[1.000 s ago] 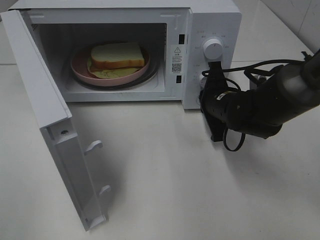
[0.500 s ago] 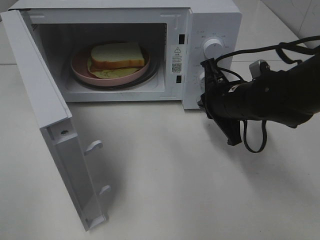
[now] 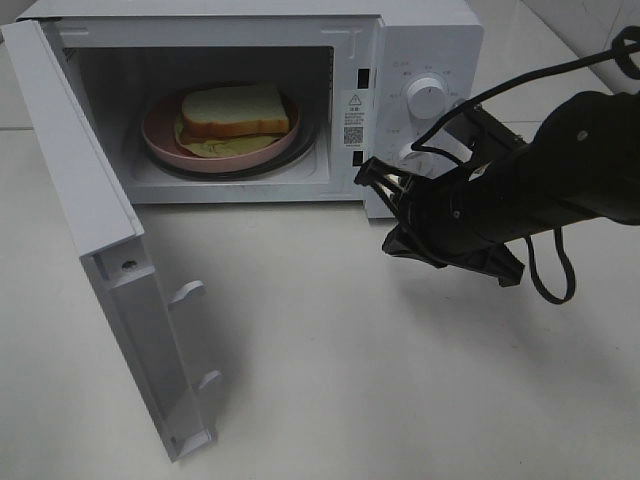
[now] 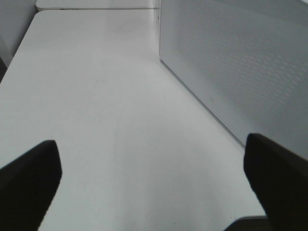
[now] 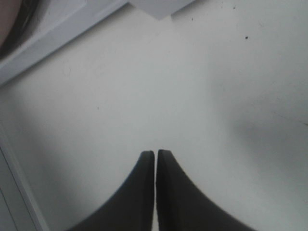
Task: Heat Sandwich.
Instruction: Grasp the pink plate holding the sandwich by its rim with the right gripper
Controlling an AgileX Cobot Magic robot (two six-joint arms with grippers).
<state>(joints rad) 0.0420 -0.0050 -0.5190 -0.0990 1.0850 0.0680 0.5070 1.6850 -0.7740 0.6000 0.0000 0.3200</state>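
Note:
The sandwich [image 3: 235, 110], white bread with tan crust and a bit of green showing under it, lies on a round pink plate [image 3: 160, 135] inside the open microwave [image 3: 430, 40]. The microwave door [image 3: 100, 250] is swung wide to the left. My right gripper [image 3: 368, 178] [image 5: 155, 154] is shut on nothing. It hovers in front of the lower control panel, pointing left toward the cavity's right edge, over bare table. My left gripper [image 4: 154, 187] is open and empty beside the outer face of the open microwave door. It does not show in the exterior high view.
The upper knob [image 3: 427, 98] is visible; my right arm partly covers the lower one. A black cable [image 3: 545, 275] loops off the right arm. The white table [image 3: 330, 360] spreads in front of the microwave, with the open door standing over its left part.
My right arm has shifted a little left, still at the knobs, and its wrist has turned so the gripper now points toward the cavity. Sandwich, plate and door have not moved.

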